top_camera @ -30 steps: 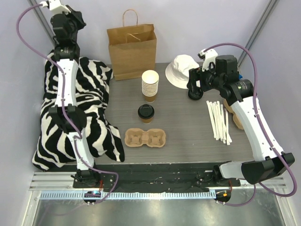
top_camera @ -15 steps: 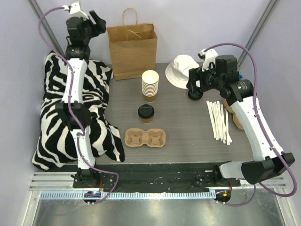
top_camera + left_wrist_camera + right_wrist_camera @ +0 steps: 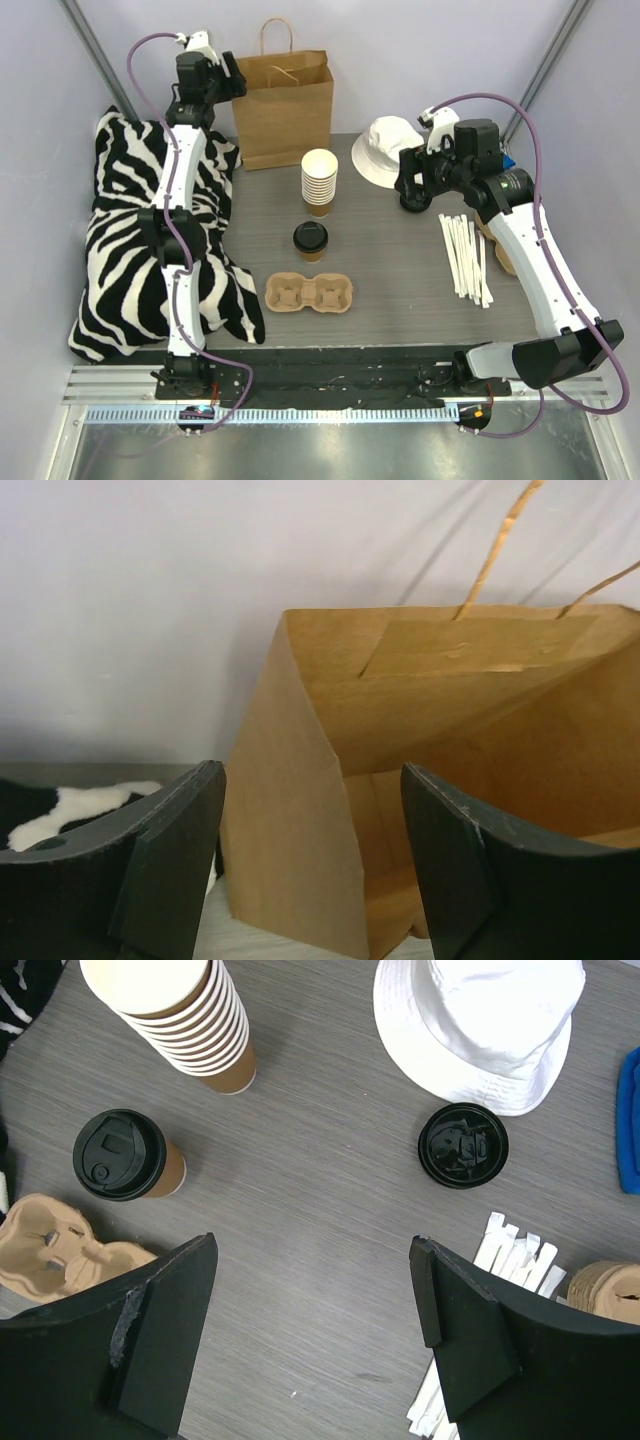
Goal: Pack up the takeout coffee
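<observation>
Coffee: you find the small kraft-brown paper cup with a black plastic lid point(image 3: 310, 238) upright mid-table, between the tall stack of lidless paper cups point(image 3: 319, 180) and the brown pulp cup carrier point(image 3: 308, 293).
Right gripper point(image 3: 312, 1260): released, empty, hanging over your grey wood-grain table point(image 3: 400, 280).
Left gripper point(image 3: 312, 780): released, empty, raised beside the handled brown paper bag point(image 3: 282, 110).

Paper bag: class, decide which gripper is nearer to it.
Left. The left gripper is beside the top left corner of the paper bag, facing its open mouth; the right gripper is well off to its right, near the white hat.
</observation>
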Tool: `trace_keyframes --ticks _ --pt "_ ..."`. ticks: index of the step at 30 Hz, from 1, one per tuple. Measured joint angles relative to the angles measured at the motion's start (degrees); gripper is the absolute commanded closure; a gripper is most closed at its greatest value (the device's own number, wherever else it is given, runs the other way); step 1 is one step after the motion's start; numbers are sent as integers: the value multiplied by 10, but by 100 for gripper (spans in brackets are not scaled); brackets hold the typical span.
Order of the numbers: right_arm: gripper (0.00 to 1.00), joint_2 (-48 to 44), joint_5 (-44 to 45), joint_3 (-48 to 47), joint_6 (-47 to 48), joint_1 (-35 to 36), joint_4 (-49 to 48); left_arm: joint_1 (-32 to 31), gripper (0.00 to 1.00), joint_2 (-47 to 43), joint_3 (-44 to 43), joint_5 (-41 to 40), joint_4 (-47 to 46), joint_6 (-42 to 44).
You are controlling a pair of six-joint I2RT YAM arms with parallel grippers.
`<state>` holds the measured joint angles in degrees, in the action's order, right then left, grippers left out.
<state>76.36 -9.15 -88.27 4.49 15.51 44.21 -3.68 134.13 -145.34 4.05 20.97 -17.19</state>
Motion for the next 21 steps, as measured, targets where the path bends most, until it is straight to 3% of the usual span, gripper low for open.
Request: trace_keyframes --ticks 9,12,13,15,21 --pt "14 0 0 0 0 -3 0 2 53 -13 10 -16 88 17" --pt "14 0 0 0 -2 -3 0 2 69 -30 16 -16 131 13" --pt "14 0 0 0 -2 -3 0 3 83 -37 20 -15 147 12" --pt "14 0 0 0 -2 -3 0 6 99 -45 28 -14 162 8" --pt "14 0 -2 2 -2 -3 0 36 100 -87 92 -6 150 -30"
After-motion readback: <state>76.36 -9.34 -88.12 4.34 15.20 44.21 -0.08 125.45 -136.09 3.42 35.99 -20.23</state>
